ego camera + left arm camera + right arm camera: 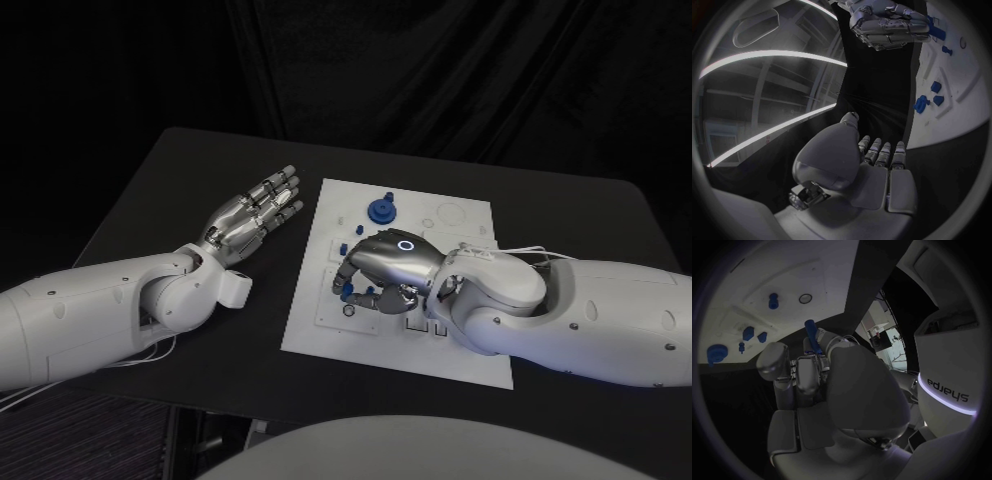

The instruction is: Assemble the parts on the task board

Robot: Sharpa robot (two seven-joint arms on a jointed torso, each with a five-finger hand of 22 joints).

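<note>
Looks like robot test room or lab. Black table (pixel 173 190) stands before black curtain wall (pixel 433 70). White task board (pixel 325 335) with small blue parts (pixel 381 210) lies mid-table, like test setup. Left wrist view shows long bright ceiling lights (pixel 773 57), maybe big hall; hard to tell.

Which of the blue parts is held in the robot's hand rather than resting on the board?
The slim blue peg, gripped between the right hand's fingers; the other blue parts sit untouched on the task board.
</note>
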